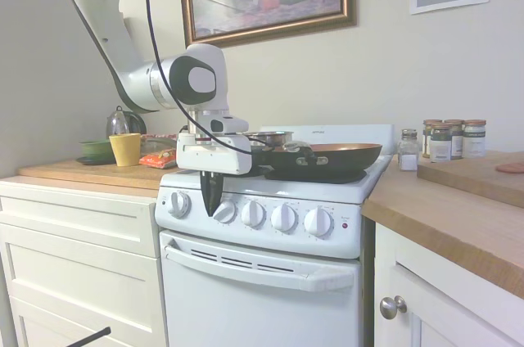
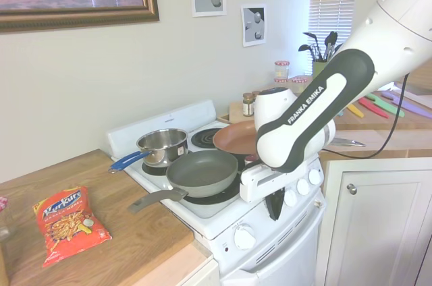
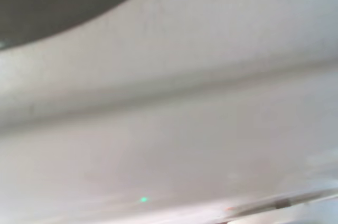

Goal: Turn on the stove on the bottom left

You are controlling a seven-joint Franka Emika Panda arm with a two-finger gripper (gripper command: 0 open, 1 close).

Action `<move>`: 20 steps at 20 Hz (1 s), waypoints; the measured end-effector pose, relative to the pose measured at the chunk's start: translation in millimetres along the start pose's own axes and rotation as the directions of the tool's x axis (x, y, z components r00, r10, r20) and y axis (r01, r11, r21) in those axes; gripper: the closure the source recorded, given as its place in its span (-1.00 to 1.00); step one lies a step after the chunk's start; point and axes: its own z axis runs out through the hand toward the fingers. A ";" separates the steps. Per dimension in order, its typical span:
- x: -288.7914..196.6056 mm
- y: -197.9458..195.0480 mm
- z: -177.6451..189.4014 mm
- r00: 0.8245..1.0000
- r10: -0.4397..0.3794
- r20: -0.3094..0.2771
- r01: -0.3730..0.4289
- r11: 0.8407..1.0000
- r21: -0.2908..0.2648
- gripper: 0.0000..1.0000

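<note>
The narrow white stove [image 1: 262,281] has five round white knobs across its front and a small red light [image 1: 345,225] at the panel's right end. My gripper [image 1: 211,196] points straight down in front of the knob panel, fingers shut into one dark wedge. Its tips sit between the leftmost knob [image 1: 178,204] and the second knob [image 1: 224,212], overlapping the second one's left edge; I cannot tell whether they touch. In the second exterior view the gripper [image 2: 275,204] hides that second knob, right of the leftmost knob [image 2: 244,237]. The wrist view is a blurred white surface with a dark pan's curved edge at upper left.
A grey skillet [image 2: 202,170] sits on the front left burner, its handle reaching over the wooden counter. Behind stand a steel pot [image 2: 162,146] and a copper pan [image 1: 344,150]. A chips bag [image 2: 67,222] and a yellow cup [image 1: 125,149] are left, spice jars [image 1: 446,141] right.
</note>
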 end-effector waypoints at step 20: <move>-20.9 -2.0 -11.1 0.997 -0.007 -0.081 0.007 1.000 0.010 1.00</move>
